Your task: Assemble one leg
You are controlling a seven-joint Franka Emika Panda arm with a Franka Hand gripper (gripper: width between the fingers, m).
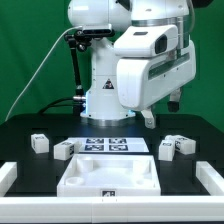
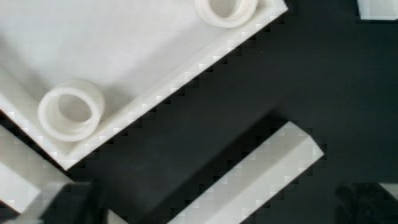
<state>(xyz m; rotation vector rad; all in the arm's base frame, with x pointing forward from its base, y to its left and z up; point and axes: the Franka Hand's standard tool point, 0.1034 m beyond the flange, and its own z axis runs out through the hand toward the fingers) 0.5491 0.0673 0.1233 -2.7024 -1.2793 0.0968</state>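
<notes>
Several small white legs with black-and-white tags lie on the black table in the exterior view: two on the left (image 1: 38,143) (image 1: 63,150) and a pair on the right (image 1: 170,148) (image 1: 186,143). The large white panel (image 1: 108,178) lies at the front. My gripper (image 1: 150,119) hangs above the table in front of the right legs, touching none of them. In the wrist view my gripper (image 2: 214,212) is open and empty, with dark fingertips (image 2: 63,205) at the picture's lower corners. That view shows a corner of the panel (image 2: 125,55) with two round sockets (image 2: 71,108) (image 2: 228,10). Part of a leg shows there.
The marker board (image 1: 113,145) lies between the leg groups, in front of the robot base (image 1: 100,100). White rim bars stand at the exterior view's left (image 1: 6,178) and right (image 1: 212,178). A white bar (image 2: 267,170) crosses the wrist view beside the panel corner.
</notes>
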